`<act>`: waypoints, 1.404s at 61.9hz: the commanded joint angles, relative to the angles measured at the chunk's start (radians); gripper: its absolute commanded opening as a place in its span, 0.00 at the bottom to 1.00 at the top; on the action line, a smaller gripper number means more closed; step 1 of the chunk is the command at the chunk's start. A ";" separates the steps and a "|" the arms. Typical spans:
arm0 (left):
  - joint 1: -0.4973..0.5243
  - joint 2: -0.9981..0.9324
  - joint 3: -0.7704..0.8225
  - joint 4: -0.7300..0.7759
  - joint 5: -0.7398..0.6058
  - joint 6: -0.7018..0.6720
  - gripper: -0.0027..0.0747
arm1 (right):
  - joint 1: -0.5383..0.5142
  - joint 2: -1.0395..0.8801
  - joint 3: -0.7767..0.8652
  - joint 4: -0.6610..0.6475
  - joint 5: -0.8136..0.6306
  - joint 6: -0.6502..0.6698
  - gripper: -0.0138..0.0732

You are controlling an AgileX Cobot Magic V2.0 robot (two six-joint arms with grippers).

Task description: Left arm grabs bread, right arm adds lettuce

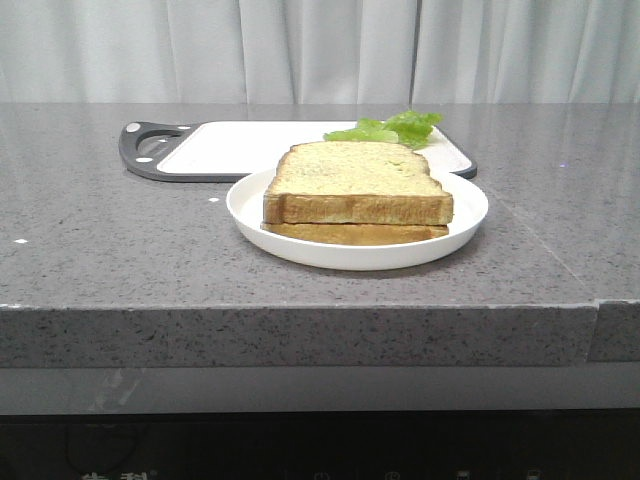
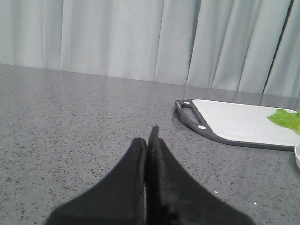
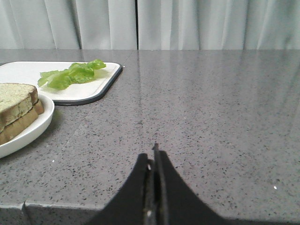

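bread [image 1: 357, 178] sits on top of a second similar slice [image 1: 355, 233], both stacked on the white plate [image 1: 250, 215] near the front edge of the grey countertop [image 1: 100, 250]; top slice lies flat, pale speckled face up, crust facing the front camera; lettuce [image 1: 392, 129] lies on the white cutting board [image 1: 240, 145] just behind the plate, at the board's right end, apart from the bread; board has a dark rim and a handle cutout at its left end; neither arm shows in the front view

left wrist view: left gripper [image 2: 149, 140] has its two black wedge fingers pressed together, nothing between them; it hangs over bare countertop, well apart from the board [image 2: 239, 122]; sliver of the lettuce [image 2: 286, 119] and plate rim [image 2: 297, 157] at the frame edge; bread not in this view

right wrist view: right gripper [image 3: 154, 157] also has its fingers together, holding nothing; it hovers over bare countertop close to the front edge; plate [image 3: 33, 129] with both slices [image 3: 16, 101] off to one side; lettuce [image 3: 70, 75] on the board [image 3: 93, 89] beyond the plate; grey curtain [image 1: 320, 50] behind the table
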 commanded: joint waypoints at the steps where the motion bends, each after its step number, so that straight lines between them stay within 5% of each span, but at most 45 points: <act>1: 0.002 -0.018 0.005 -0.004 -0.074 0.003 0.01 | -0.006 -0.022 -0.003 -0.003 -0.084 -0.007 0.02; 58: 0.002 -0.018 -0.010 -0.004 -0.141 0.003 0.01 | -0.006 -0.022 -0.016 0.000 -0.126 0.000 0.02; 87: 0.002 0.143 -0.545 -0.002 0.206 0.003 0.01 | -0.006 0.124 -0.505 0.006 0.181 0.000 0.02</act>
